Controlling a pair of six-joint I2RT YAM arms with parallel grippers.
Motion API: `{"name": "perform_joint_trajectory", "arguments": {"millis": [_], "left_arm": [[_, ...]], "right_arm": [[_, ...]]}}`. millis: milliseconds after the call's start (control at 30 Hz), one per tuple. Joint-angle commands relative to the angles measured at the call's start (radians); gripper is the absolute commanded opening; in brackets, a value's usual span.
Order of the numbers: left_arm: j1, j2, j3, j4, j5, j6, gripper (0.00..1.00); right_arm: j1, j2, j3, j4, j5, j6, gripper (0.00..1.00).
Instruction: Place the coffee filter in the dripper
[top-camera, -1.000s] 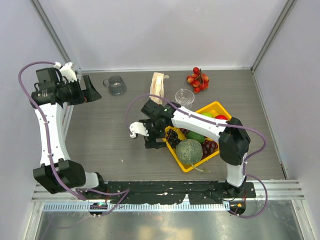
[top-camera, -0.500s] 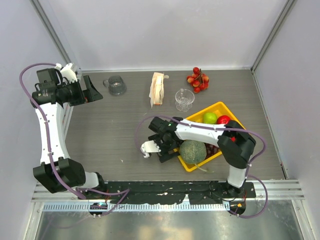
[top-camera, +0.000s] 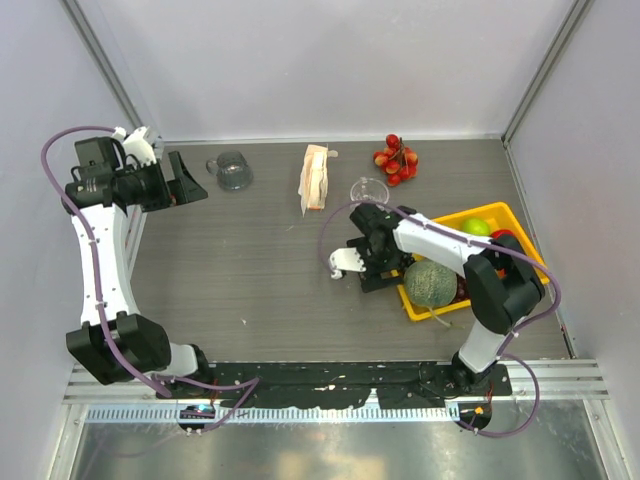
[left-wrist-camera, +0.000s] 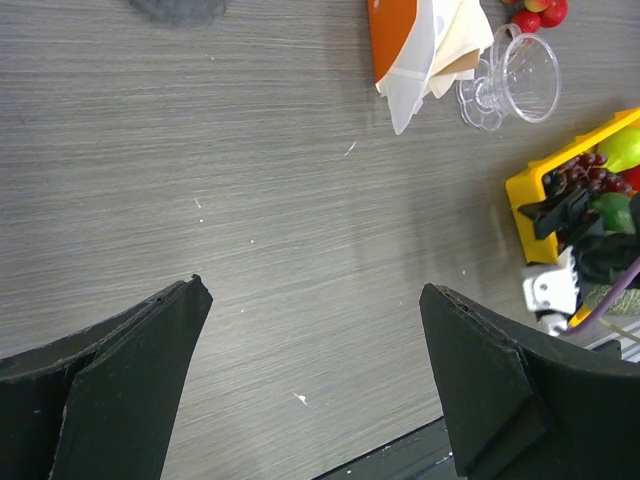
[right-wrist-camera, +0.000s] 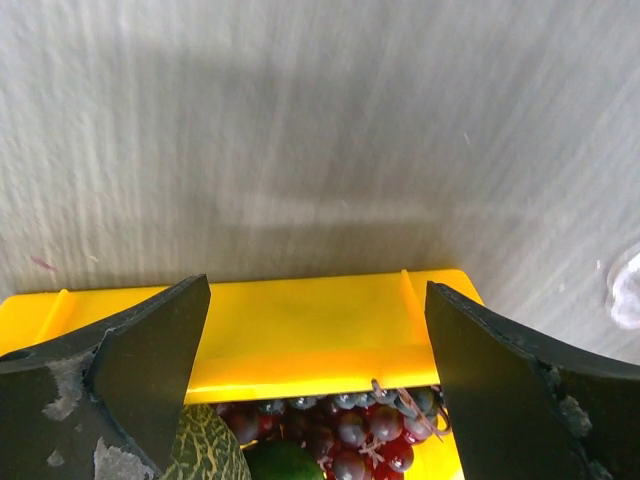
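Observation:
The clear dripper (top-camera: 367, 187) stands upright at the back of the table, partly behind my right arm; it also shows in the left wrist view (left-wrist-camera: 512, 78). The pack of filters (top-camera: 315, 178) lies just left of it, orange and beige-white in the left wrist view (left-wrist-camera: 425, 45). I cannot make out a single loose coffee filter apart from the pack. My left gripper (top-camera: 188, 180) is open and empty, high at the far left (left-wrist-camera: 315, 290). My right gripper (top-camera: 385, 272) is open, its jaws both outside the left wall of the yellow tray (right-wrist-camera: 300, 330) without closing on it (right-wrist-camera: 315, 288).
The yellow tray (top-camera: 500, 215) holds a melon (top-camera: 432, 283), grapes (right-wrist-camera: 370, 430) and other fruit at the right. A glass cup with a handle (top-camera: 233, 170) stands back left. Red cherries (top-camera: 395, 160) lie behind the dripper.
My right arm has swung from the table's middle to the right, and the yellow tray has slid right with it. The left arm has not moved.

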Motion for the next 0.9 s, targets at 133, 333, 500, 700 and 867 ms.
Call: {"name": "perform_joint_trajectory", "arguments": {"millis": [133, 333, 500, 700, 867], "left_arm": [[0.004, 0.068, 0.034, 0.059, 0.01, 0.13, 0.99], [-0.019, 0.297, 0.286, -0.086, -0.079, 0.463, 0.99], [-0.028, 0.557, 0.574, -0.275, -0.076, 0.701, 0.99], [-0.077, 0.734, 0.72, -0.225, -0.165, 0.928, 0.99], [-0.151, 0.772, 0.672, -0.042, -0.289, 1.048, 0.99]], "right_arm": [[-0.147, 0.028, 0.129, -0.075, 0.061, -0.064, 0.95], [-0.158, 0.009, 0.341, -0.253, -0.105, 0.071, 0.95], [-0.158, -0.041, 0.504, -0.321, -0.29, 0.261, 0.96], [-0.163, -0.121, 0.541, -0.318, -0.343, 0.387, 0.95], [-0.172, -0.162, 0.539, -0.319, -0.289, 0.421, 0.96]]}}
